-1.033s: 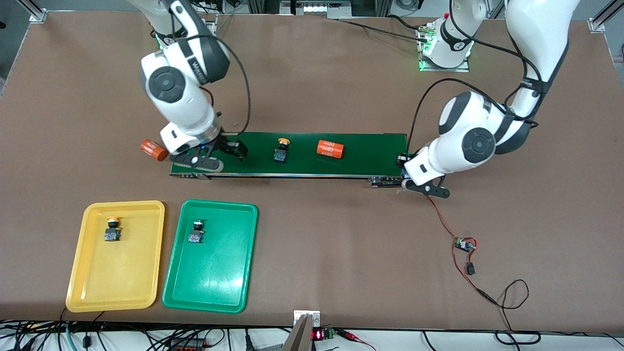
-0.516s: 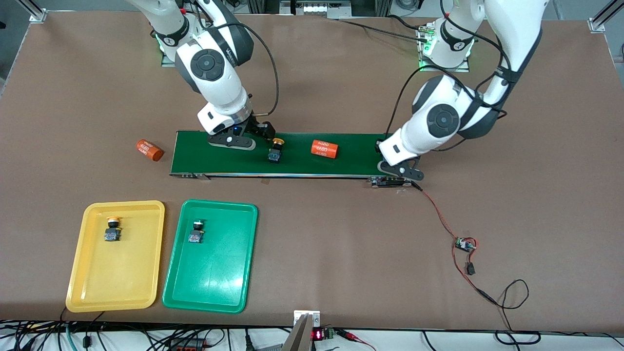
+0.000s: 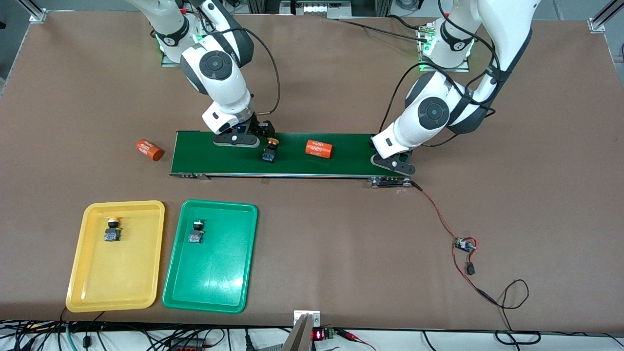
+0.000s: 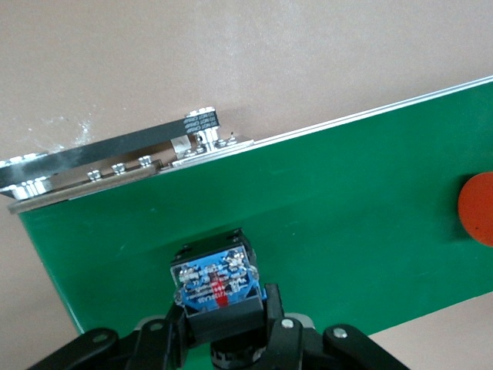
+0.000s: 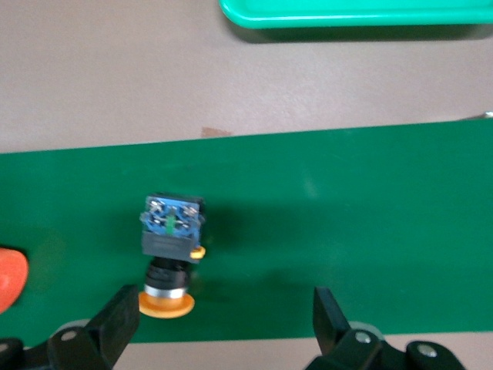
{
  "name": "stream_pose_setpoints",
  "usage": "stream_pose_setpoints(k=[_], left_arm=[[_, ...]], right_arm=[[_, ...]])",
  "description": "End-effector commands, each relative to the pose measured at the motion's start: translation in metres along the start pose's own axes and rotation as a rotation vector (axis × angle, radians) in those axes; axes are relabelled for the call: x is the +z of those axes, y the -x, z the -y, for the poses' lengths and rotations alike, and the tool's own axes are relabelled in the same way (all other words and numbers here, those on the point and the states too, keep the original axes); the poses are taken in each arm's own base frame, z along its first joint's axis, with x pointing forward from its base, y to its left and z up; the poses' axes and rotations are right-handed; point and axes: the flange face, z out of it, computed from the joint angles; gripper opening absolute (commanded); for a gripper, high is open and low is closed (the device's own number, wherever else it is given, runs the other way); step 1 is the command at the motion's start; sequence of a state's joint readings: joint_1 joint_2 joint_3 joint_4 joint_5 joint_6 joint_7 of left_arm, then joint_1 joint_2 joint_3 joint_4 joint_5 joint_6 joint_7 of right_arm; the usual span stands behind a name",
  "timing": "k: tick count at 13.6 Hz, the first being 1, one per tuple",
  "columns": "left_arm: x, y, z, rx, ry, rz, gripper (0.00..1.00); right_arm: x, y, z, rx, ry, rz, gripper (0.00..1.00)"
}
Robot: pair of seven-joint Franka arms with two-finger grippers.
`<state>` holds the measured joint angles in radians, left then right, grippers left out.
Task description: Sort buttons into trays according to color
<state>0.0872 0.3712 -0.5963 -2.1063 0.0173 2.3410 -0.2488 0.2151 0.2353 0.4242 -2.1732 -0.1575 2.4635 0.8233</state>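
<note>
My right gripper (image 5: 223, 331) hangs spread wide over the conveyor belt (image 3: 341, 163), just beside a yellow button (image 3: 269, 150) lying on it. My left gripper (image 4: 223, 339) is clamped on a button (image 4: 217, 289) over the belt's other end. One orange cylinder (image 3: 319, 148) lies on the belt between them, another orange cylinder (image 3: 149, 150) on the table (image 3: 341, 243). The yellow tray (image 3: 87, 287) holds a yellow-capped button (image 3: 112, 229), the green tray (image 3: 214, 287) a green-capped button (image 3: 196, 232).
</note>
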Motion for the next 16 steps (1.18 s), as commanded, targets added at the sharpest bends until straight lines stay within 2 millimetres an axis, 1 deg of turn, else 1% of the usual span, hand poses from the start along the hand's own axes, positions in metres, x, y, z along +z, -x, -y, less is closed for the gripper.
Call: stream_pose_setpoints(k=[1, 3, 4, 5, 6, 7, 8, 9, 11, 12, 14, 15, 16], left_arm=[[0.002, 0.009, -0.002, -0.001, -0.001, 0.002, 0.32], [0.008, 0.009, -0.001, 0.006, 0.002, 0.012, 0.49], [0.011, 0.009, -0.001, 0.016, 0.004, 0.018, 0.51], [0.010, 0.008, -0.001, 0.019, 0.002, 0.015, 0.58], [0.008, 0.007, -0.001, 0.019, 0.003, 0.010, 0.71], [0.005, 0.006, -0.002, 0.018, 0.003, 0.004, 1.00], [-0.002, 0.005, -0.003, 0.013, 0.000, -0.003, 1.00], [-0.013, 0.002, -0.003, 0.008, -0.002, -0.023, 1.00], [-0.034, 0.003, -0.002, 0.004, -0.019, -0.045, 1.00], [-0.048, 0.004, -0.002, 0.003, -0.028, -0.070, 1.00], [-0.071, 0.003, 0.004, -0.005, -0.046, -0.116, 1.00], [-0.083, -0.002, 0.010, -0.019, -0.049, -0.139, 1.00], [-0.096, -0.007, 0.021, -0.044, -0.055, -0.146, 1.00]], right_arm=[[0.010, -0.007, -0.001, 0.005, -0.033, -0.019, 1.00], [0.018, -0.008, -0.001, 0.005, -0.041, -0.018, 1.00], [0.022, -0.009, -0.001, -0.002, -0.040, -0.018, 1.00], [0.026, -0.009, -0.002, -0.007, -0.038, -0.020, 1.00], [0.031, -0.011, -0.004, -0.005, -0.043, -0.021, 1.00], [0.034, -0.013, -0.006, -0.001, -0.047, -0.021, 1.00], [0.036, -0.015, -0.007, 0.003, -0.051, -0.021, 1.00], [0.040, -0.014, -0.007, 0.005, -0.050, -0.014, 1.00], [0.044, -0.015, -0.008, 0.004, -0.048, -0.009, 0.99], [0.046, -0.015, -0.009, -0.005, -0.042, -0.011, 0.93], [0.049, -0.017, -0.013, -0.016, -0.030, -0.016, 0.75], [0.050, -0.018, -0.014, -0.016, -0.028, -0.016, 0.69], [0.051, -0.018, -0.015, -0.017, -0.027, -0.014, 0.63]])
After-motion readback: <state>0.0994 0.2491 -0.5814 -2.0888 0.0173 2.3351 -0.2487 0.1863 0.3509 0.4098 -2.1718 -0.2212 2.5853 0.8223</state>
